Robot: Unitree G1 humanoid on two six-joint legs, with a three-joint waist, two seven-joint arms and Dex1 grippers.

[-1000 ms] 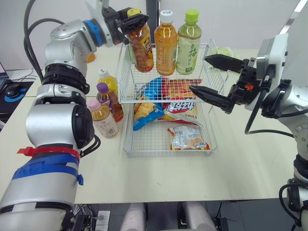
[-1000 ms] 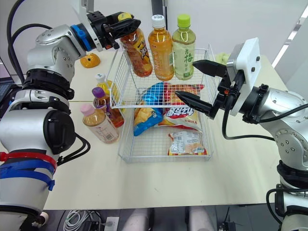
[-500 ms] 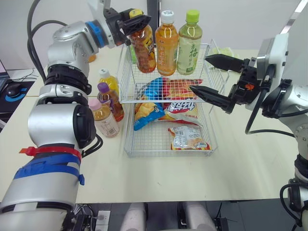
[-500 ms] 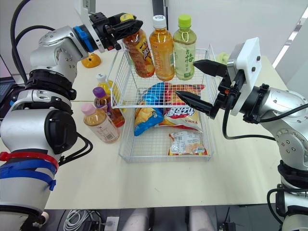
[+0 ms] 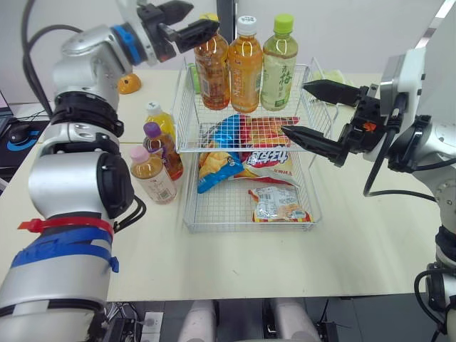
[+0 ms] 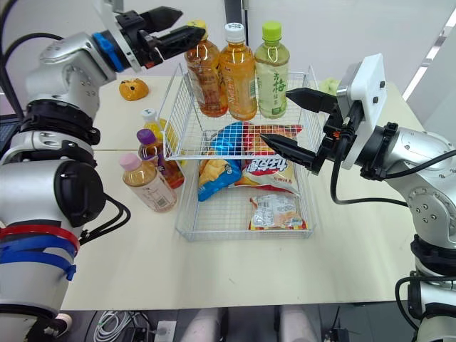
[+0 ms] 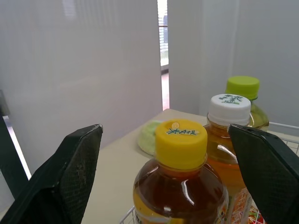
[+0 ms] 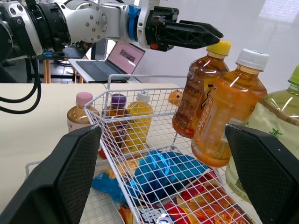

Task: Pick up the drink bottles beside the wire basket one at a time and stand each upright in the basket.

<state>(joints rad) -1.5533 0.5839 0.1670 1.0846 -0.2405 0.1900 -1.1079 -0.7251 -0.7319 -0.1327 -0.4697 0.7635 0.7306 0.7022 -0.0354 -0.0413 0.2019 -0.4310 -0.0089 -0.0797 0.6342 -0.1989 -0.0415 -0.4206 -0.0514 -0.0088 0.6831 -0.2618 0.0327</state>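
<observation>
Currently the left gripper hangs with its fingers spread wide, just above and to the left of the yellow-capped bottle. In the left wrist view the yellow cap sits between the two fingers and neither touches it. That bottle stands upright in the far left corner of the wire basket. The white-capped orange bottle is just beside it, and the green-capped tea bottle stands next along the basket's far end. The right gripper is also spread, holding nothing, and hovers over the basket's right side near the green-capped bottle.

Three bottles stand on the table against the basket's left side, toward the table's left edge: the pink-capped bottle nearest, the purple-capped bottle behind it, and the yellow juice bottle farthest. Snack bags lie in the basket's lower part.
</observation>
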